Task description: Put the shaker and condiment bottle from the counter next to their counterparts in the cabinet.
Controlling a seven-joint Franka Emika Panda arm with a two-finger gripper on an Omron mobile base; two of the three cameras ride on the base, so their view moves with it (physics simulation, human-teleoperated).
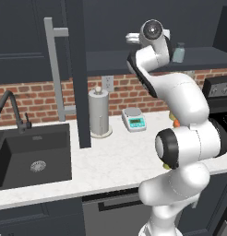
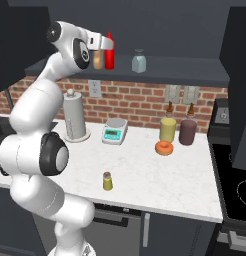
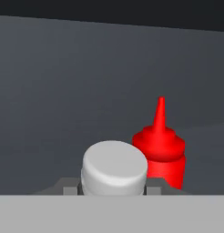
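The arm is stretched high, up at the cabinet (image 2: 160, 70) shelf, and the end effector (image 2: 101, 44) sits right over the condiment bottle (image 2: 97, 60). In the hand view the bottle's pale grey cap (image 3: 114, 168) sits between the 2 finger tips, which press in at either side of it, so the end effector is clenched on the condiment bottle. From the right base view its orange-tan body stands upright on the shelf, just beside the red squeeze bottle (image 2: 109, 52), on that bottle's left as seen here; whether the 2 bottles actually touch is hard to say. The hand view has the red one (image 3: 160, 148) just behind and to the right of the cap, nozzle pointing up.

Further along the shelf, well apart from the bottles, stands the pale blue-grey shaker (image 2: 139, 62).

Down on the surface (image 2: 145, 170), the yellow-green shaker (image 2: 108, 181) stands upright on its own near the front edge, not yet moved. Behind it are the kitchen scale (image 2: 114, 131) and the paper towel roll (image 2: 75, 120) by the brick wall, and to the right a donut (image 2: 164, 147) in front of a yellow canister (image 2: 168, 129) and a dark canister (image 2: 187, 131). The left base view has the sink (image 1: 32, 156) and the open cabinet door's bar handle (image 1: 54, 69).
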